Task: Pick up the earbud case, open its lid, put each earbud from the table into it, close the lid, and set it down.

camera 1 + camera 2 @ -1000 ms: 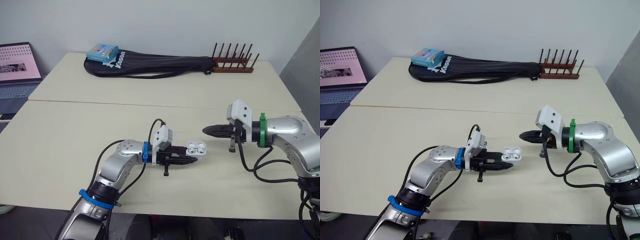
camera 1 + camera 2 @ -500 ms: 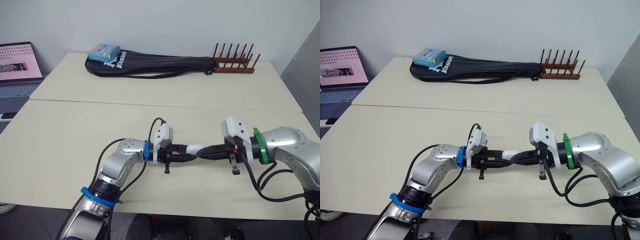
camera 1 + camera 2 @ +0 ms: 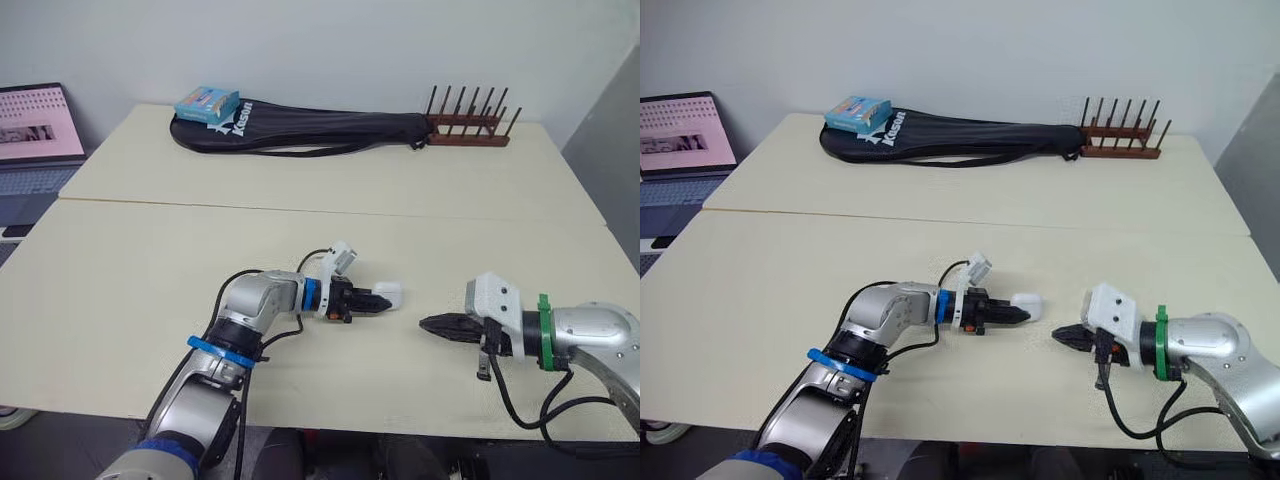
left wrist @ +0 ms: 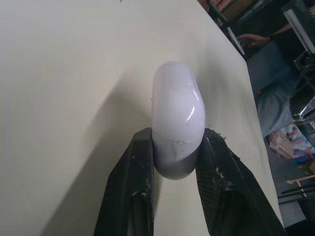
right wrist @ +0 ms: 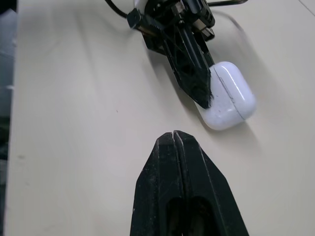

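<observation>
We log the white earbud case [image 3: 389, 295], lid shut, low at the near table [image 3: 150, 260]; contact with the surface we cannot tell. The left gripper [image 3: 378, 300] pinches one end. The right gripper [image 3: 428, 324], fingers pressed together, points at it, near but apart.

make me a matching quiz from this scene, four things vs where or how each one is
Things:
1. case
2. right gripper
3. blue box
4. rack

Place or state:
a. shut, holding nothing
b. lying on the bag
c. at the bag's right end
d. held by the left gripper, lid closed

Pairs: 1-d, 2-a, 3-b, 4-c
</observation>
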`<action>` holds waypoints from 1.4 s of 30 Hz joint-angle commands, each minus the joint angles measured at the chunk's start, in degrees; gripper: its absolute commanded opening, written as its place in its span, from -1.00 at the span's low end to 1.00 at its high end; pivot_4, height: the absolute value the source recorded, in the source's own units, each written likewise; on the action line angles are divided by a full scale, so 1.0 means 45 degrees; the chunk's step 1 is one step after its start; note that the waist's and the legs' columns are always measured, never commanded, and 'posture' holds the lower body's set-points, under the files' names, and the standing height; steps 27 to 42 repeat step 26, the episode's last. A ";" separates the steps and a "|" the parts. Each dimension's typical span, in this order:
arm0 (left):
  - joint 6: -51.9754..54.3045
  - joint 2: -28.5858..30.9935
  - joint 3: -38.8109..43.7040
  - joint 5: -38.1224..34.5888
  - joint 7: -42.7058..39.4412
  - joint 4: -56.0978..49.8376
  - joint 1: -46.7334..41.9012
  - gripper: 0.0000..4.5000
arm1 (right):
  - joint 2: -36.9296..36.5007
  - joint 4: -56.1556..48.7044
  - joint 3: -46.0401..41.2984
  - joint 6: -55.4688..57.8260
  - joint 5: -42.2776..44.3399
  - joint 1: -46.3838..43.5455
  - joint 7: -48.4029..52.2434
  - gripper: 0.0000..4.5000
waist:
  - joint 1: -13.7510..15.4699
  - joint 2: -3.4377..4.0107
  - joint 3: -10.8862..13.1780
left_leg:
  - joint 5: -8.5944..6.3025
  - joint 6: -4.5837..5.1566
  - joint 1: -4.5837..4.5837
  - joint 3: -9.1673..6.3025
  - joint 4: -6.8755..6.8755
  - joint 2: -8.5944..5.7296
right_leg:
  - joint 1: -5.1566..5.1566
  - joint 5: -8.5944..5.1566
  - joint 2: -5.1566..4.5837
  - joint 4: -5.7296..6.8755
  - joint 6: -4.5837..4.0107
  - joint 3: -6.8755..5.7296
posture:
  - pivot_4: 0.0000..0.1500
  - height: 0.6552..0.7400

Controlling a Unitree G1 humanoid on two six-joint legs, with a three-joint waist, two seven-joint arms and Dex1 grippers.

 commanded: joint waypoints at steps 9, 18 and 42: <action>-0.1816 0.4073 -0.0226 0.1261 -0.1008 -0.2629 0.1694 0.99 | -0.0519 -0.0054 -0.0455 -0.0012 0.0575 -0.0715 0.0701 -1.00 | -0.0264 0.0008 -0.0005 | 0.0002 -0.0002 0.0152 0.0044 -0.0020 0.0080 | 0.0093 -0.0009 0.0073 0.0014 0.0014 0.0061 | 1.00 -0.44; -0.5914 0.8167 0.2873 0.0825 -0.2307 -0.6209 0.4861 1.00 | -0.1871 0.2408 -0.0819 -0.1602 0.0512 -0.2863 0.3037 0.22 | -0.0140 0.0012 0.0027 | 0.0000 0.0000 0.0102 0.0103 -0.0037 0.0085 | 0.0013 -0.0003 0.0059 0.0007 -0.0004 0.0095 | 1.00 -0.44; -0.5553 0.8612 0.4689 -0.0308 -0.2042 -0.8721 0.6214 1.00 | -0.3196 0.3880 -0.0889 -0.2460 0.0739 -0.3702 0.5412 0.54 | 0.0130 0.0020 0.0043 | -0.0006 0.0007 0.0044 0.0120 -0.0032 0.0062 | -0.0003 0.0001 -0.0041 -0.0025 -0.0010 0.0086 | 1.00 -0.44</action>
